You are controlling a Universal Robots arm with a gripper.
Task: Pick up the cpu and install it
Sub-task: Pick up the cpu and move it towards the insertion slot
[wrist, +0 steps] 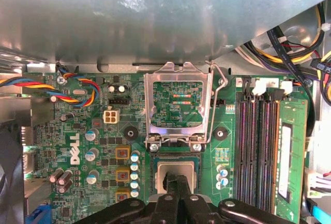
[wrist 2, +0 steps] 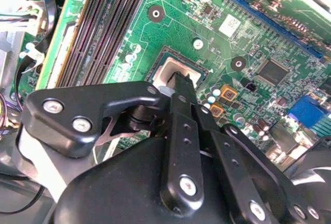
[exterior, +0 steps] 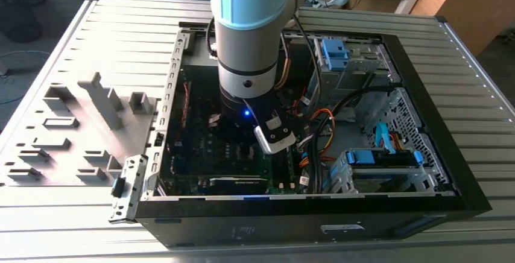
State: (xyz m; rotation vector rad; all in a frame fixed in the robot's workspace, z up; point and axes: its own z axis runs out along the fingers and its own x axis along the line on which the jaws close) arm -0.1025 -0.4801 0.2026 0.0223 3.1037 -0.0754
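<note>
Inside the socket [wrist: 153,178], mid-board [wrist: 103,193]: cpu [wrist: 176,170], pale silver top up, lying flat and square within the dark frame; shown likewise in the second wrist view [wrist 2: 166,71]. Judged seated or very nearly so, since its edges run parallel with the frame.

Gripper [wrist: 178,182]: fingers [wrist: 171,190] drawn together, grasping nothing, tips over the middle of the cpu; whether they touch it cannot be told. Closed tips suit pressing or steadying rather than carrying.

Load plate [wrist: 178,74]: swung up on its hinge, off the socket, which leaves the cpu reachable from above. Lever [wrist: 221,87]: unlatched beside it, for the same reason.

Memory slots [wrist: 257,146]: beside the socket; one stick [wrist: 287,157] fitted in the outermost.

Coloured wires [wrist: 36,85]: routed along the board edge, well apart from the socket.

Case [exterior: 322,205]: laid on its side on the table [exterior: 120,40], panel off, so the arm [exterior: 249,34] reaches straight down.

Writing: white lettering [wrist: 75,149] on the board; white sticker [wrist 2: 230,25]; neither transcribed.
</note>
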